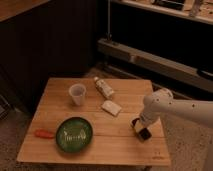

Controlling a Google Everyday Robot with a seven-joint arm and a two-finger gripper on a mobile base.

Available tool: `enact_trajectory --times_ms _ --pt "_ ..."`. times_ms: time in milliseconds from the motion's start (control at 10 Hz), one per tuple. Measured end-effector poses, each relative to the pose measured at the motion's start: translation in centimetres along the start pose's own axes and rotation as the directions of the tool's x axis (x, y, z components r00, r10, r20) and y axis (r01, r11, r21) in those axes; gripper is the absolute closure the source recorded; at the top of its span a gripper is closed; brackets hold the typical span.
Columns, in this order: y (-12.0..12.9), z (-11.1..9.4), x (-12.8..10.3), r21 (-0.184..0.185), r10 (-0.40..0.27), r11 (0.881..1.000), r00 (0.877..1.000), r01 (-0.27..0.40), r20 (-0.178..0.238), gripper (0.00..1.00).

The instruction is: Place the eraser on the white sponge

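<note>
In the camera view, the end effector (140,129) is hanging low over the bench's (125,147) right side; whether it is gripping anything I cannot tell. One eraser is possibly at its tip, though that is unclear. One white sponge (111,107) is lying to its left and further back, long axis running diagonally. One cup (77,94), one bottle (104,87), one green bowl (74,134).
</note>
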State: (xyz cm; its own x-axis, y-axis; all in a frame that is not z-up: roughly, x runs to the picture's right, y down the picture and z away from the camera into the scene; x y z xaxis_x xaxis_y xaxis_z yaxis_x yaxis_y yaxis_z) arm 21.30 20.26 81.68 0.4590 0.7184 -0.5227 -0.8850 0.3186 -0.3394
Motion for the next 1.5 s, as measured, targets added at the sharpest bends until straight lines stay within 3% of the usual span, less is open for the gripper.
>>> enact_trajectory --times_ms 200,600,900,1300,1500 --pt "0.1 -1.1 -1.6 0.004 -0.02 1.0 0.999 0.02 0.027 0.92" --pt "1.4 -1.3 -4.9 0.002 -0.081 0.997 0.995 0.081 0.059 0.92" --pt "2.1 -1.5 -7.3 -0.039 -0.119 0.991 0.986 0.124 0.114 0.92" --pt "2.4 -2.1 -9.3 -0.05 -0.207 0.975 0.964 0.218 0.166 0.92" --pt "3.5 -2.4 -11.4 -0.043 -0.278 0.956 0.943 0.291 0.184 0.92"
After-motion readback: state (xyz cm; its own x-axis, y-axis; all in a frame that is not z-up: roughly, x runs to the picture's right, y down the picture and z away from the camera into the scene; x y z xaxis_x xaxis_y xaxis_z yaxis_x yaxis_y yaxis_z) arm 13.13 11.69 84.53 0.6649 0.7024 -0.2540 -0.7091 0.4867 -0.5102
